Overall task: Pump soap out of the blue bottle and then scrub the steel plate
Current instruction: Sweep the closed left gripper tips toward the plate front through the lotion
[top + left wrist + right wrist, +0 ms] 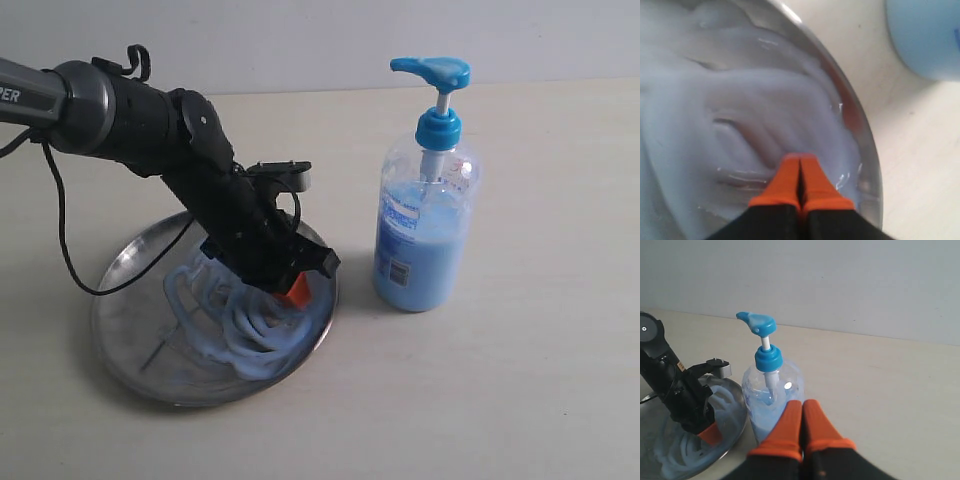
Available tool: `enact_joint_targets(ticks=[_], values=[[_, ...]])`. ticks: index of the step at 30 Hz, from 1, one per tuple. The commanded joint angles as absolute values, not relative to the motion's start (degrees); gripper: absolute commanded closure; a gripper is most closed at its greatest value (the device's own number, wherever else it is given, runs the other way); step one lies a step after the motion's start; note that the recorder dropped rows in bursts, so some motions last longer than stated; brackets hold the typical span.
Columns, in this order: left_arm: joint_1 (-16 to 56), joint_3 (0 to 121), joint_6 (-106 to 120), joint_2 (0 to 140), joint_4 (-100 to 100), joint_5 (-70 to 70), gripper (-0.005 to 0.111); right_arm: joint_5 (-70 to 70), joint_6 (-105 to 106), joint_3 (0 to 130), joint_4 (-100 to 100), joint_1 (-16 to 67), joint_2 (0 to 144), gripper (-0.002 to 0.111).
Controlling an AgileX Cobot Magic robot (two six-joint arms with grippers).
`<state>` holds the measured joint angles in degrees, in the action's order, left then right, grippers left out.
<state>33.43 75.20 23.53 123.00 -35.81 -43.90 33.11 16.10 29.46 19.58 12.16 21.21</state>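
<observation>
The steel plate [130, 300] lies on the table at the left, smeared with pale blue soap [250, 335] in swirls. My left gripper [293, 291] is shut, its orange fingertips pressed down into the soap near the plate's right rim. The wrist view shows the same: the left gripper [800, 159] closed with nothing between its fingers, soap [715, 100] spread across the steel plate [860, 130]. The blue bottle [425, 215] stands upright just right of the plate. My right gripper [802, 405] is shut and empty, held back from the blue bottle [771, 390]; it is out of the exterior view.
A black cable [60, 230] hangs from the left arm over the plate's left edge. Pale tabletop [540, 380] stretches right of and in front of the bottle. A plain wall [320, 40] closes the back.
</observation>
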Motion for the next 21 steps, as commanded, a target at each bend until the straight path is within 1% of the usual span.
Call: enact_joint_targets(ticks=[1,14,18,21], values=[[33.7,74.2,24.0,124.7,-35.3,-39.6,0.107,32.2,16.5,28.9,19.5,12.0,20.9,0.108],[33.7,74.2,23.9,124.7,-35.2,-29.8,0.107,32.0,16.5,28.9,19.5,12.0,20.9,0.108],[33.7,74.2,23.9,124.7,-34.5,-28.5,0.107,32.0,16.5,28.9,19.5,12.0,20.9,0.108],[33.7,74.2,22.2,124.7,-30.3,-28.3,0.107,32.0,16.5,28.9,19.5,12.0,20.9,0.108]])
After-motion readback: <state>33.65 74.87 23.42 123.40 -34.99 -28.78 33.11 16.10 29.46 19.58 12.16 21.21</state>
